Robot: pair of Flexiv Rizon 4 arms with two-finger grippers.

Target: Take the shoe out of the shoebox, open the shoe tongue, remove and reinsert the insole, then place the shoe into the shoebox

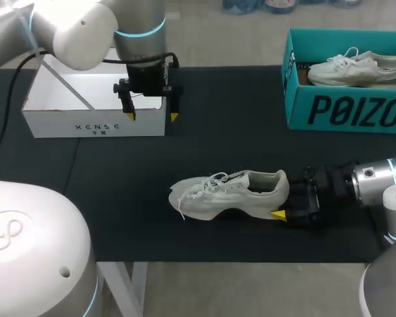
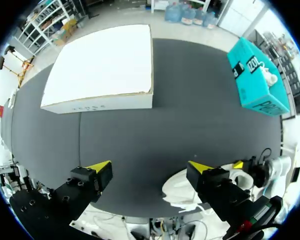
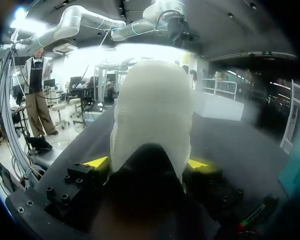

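Observation:
A pale grey-white shoe [image 1: 231,193] stands upright on the black mat, toe pointing left. My right gripper [image 1: 284,198] is at its heel; one yellow tip shows at the near side and the other is hidden behind the shoe. In the right wrist view the heel [image 3: 152,110] fills the gap, with both fingers of the gripper [image 3: 147,162] against its sides. My left gripper [image 1: 152,116] hangs open above the mat in front of the white box, holding nothing. Its wrist view has the shoe [image 2: 182,187] beside one finger of the gripper [image 2: 150,166]. The teal shoebox [image 1: 343,109] stands at the back right.
A second white shoe [image 1: 356,66] lies inside the teal shoebox [image 2: 257,82]. An open white box [image 1: 92,122] sits at the back left, also in the left wrist view [image 2: 100,70]. The mat's front edge runs just below the shoe.

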